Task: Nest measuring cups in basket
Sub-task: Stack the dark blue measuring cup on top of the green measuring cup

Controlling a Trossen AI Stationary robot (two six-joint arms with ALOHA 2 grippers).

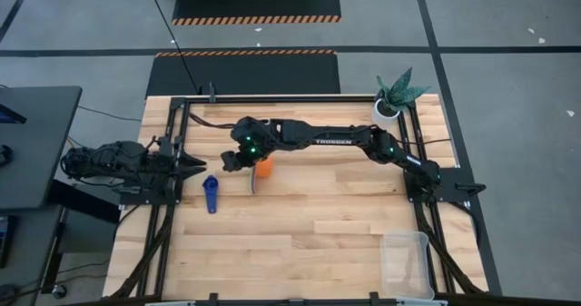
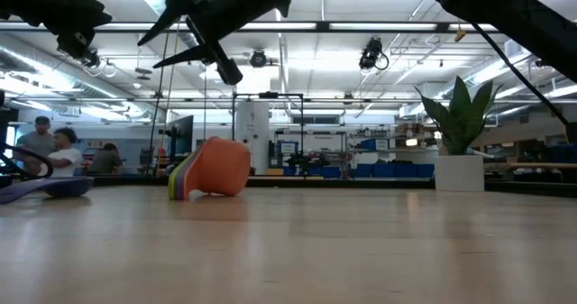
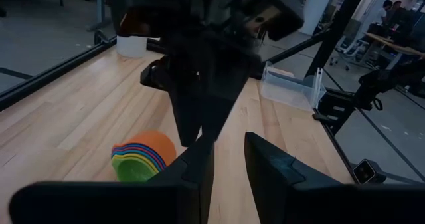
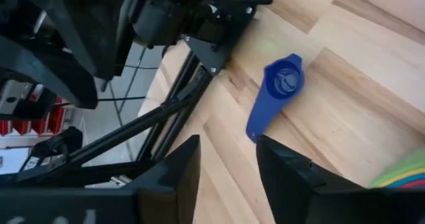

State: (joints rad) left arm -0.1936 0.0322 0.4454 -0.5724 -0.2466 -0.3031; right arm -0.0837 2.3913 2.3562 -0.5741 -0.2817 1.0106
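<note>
A nested stack of measuring cups point(image 1: 263, 168), orange outermost, lies on its side on the table, its rims point(image 3: 136, 163) facing the left arm. It also shows in the low view point(image 2: 215, 169). One dark blue cup point(image 1: 211, 193) lies apart, open side up, nearer the left edge point(image 4: 279, 88). The clear basket point(image 1: 406, 262) stands at the near right corner. My right gripper point(image 4: 229, 164) is open and hovers above the table just left of the stack point(image 1: 232, 161), touching nothing. My left gripper point(image 3: 229, 167) is open and waits at the left edge point(image 1: 197, 165).
A white pot with a green plant point(image 1: 395, 99) stands at the far right corner. The right arm point(image 1: 336, 141) stretches across the far half of the table. Black frame rails point(image 1: 168, 206) run along both sides. Bare wood lies between the stack and the basket.
</note>
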